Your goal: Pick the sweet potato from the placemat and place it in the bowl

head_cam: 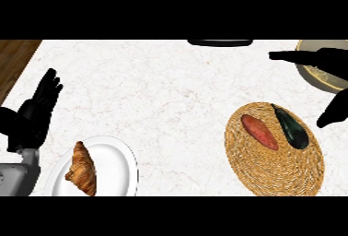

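A: Head view first. Where does the sweet potato (pixel 259 132) sit?

B: It lies on the woven round placemat (pixel 272 175), on the mat's upper left part, slanting from upper left to lower right. Nothing grips it.

A: What is the dark thing beside it?

B: A dark green, elongated vegetable (pixel 292 129), perhaps a cucumber or zucchini. I cannot tell which. It lies just to the right of the sweet potato, on the same mat, roughly parallel to it.

A: And the bowl?

B: The bowl (pixel 319 76) shows at the upper right corner, cut off by the edge, with a pale rim and a yellowish inside. It sits just above and to the right of the placemat.

A: The right hand?

B: The right hand (pixel 323 59) is over the bowl's rim, one finger stretched straight toward the left, and another black part hangs down at the right edge near the mat. Its fingers look spread and they hold nothing.

A: The left hand?

B: The left hand (pixel 37 108) rests at the left edge, fingers straight and pointing up, holding nothing.

A: Anything else on the marble counter (pixel 156 92)?

B: A white plate (pixel 112 168) at the lower left with a croissant (pixel 83 169) on it, just right of the left forearm. A dark object (pixel 219 43) is cut off at the top edge; I cannot tell what it is.
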Action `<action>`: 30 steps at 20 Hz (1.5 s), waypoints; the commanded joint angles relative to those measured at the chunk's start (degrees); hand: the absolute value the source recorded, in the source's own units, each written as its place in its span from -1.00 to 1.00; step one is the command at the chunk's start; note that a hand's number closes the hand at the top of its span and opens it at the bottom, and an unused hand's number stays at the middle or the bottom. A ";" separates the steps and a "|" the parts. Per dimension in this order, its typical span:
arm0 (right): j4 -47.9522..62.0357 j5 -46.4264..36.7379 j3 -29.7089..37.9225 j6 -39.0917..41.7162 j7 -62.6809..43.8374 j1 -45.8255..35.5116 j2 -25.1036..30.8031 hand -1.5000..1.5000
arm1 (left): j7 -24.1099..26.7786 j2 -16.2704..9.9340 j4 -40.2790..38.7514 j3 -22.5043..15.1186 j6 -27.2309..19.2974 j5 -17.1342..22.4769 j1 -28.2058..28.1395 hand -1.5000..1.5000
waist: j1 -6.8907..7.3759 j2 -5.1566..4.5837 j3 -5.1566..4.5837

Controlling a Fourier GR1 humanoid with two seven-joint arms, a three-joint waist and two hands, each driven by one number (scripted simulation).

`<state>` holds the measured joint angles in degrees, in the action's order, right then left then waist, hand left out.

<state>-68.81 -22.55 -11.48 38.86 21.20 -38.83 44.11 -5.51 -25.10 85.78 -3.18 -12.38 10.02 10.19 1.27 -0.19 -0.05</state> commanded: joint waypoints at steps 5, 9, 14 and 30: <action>6.03 -7.22 -7.74 7.04 -0.11 -6.00 -3.84 -1.00 | -0.17 -0.73 0.38 2.70 2.85 1.05 -0.42 0.00 | -0.22 0.01 0.03; 6.14 -12.10 -14.43 7.44 -0.62 -6.38 -4.84 -1.00 | -1.29 1.53 -0.03 0.68 -0.62 -2.41 1.69 0.00 | -0.24 -0.11 0.04; 11.39 -17.37 -19.03 5.05 1.58 -6.08 -7.43 -1.00 | -0.34 2.92 0.43 0.12 0.30 -3.04 -0.33 0.00 | -0.05 -0.11 0.06; 7.65 -28.77 -14.11 -4.54 4.08 2.26 -12.06 -1.00 | 1.27 4.49 -4.63 5.24 4.05 -5.68 1.71 0.00 | -1.29 0.15 0.04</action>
<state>-60.63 -49.05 -25.91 32.72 25.67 -37.99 33.72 -5.91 -21.29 85.42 1.31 -9.19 5.69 9.90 0.21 -0.02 0.00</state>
